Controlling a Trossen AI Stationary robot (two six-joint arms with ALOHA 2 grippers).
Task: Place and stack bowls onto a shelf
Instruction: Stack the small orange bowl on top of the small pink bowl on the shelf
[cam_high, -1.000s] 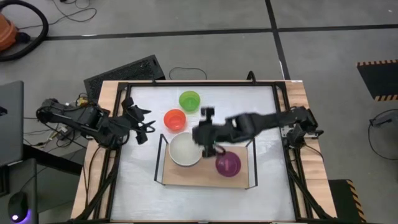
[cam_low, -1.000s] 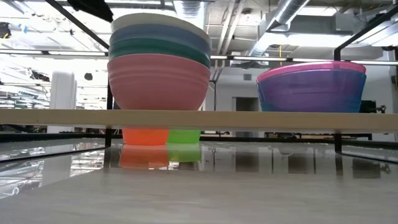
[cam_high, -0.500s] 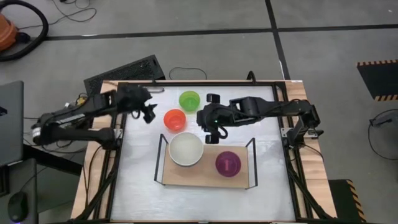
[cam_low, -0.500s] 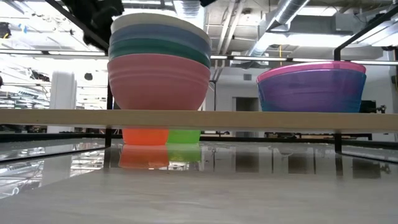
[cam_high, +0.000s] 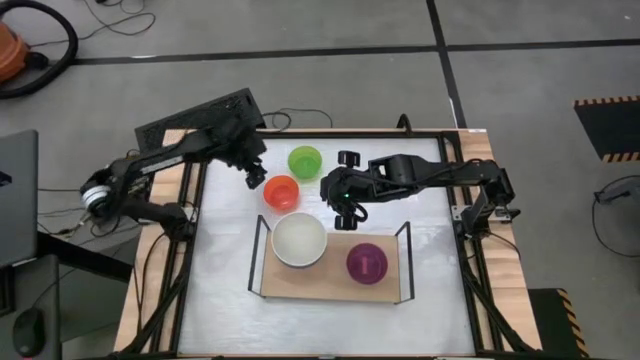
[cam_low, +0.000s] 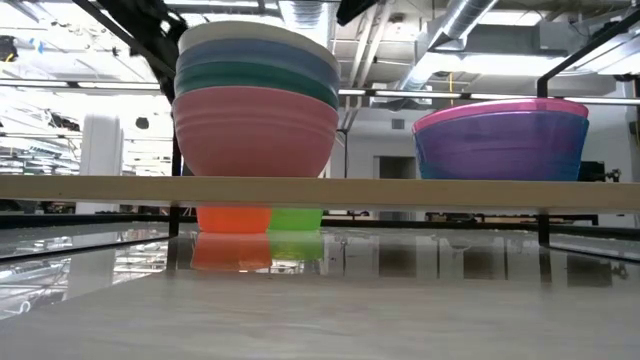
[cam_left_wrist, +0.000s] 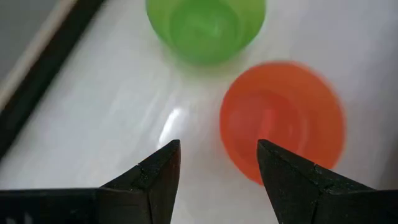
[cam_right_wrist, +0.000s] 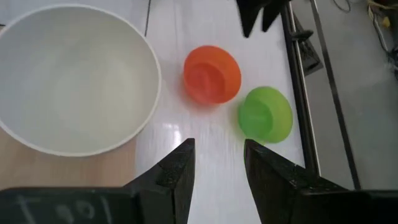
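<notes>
Change, left arm: the left hand has swung in from the tabletop's left edge, where it sat a second ago, to just beside the orange bowl on its left; its fingers stand apart with nothing between them.
Change, right arm: the right hand has pulled back off the shelf and now hovers over the white tabletop behind it, right of the orange bowl; its fingers are apart and empty.
Unmoved: bowls and shelf lie as they did a second ago.
Orange bowl: on the tabletop behind the shelf, just beside the green bowl, which sits farther back.
Shelf, left side: a stack of big bowls, white bowl on top, then blue, teal and a pink bowl at the bottom.
Shelf, right side: a purple bowl with a pink rim showing above it in the low view.
In the way: the shelf's black wire frames rise at both short ends.
Around: a black perforated panel lies on the floor behind the tabletop.
</notes>
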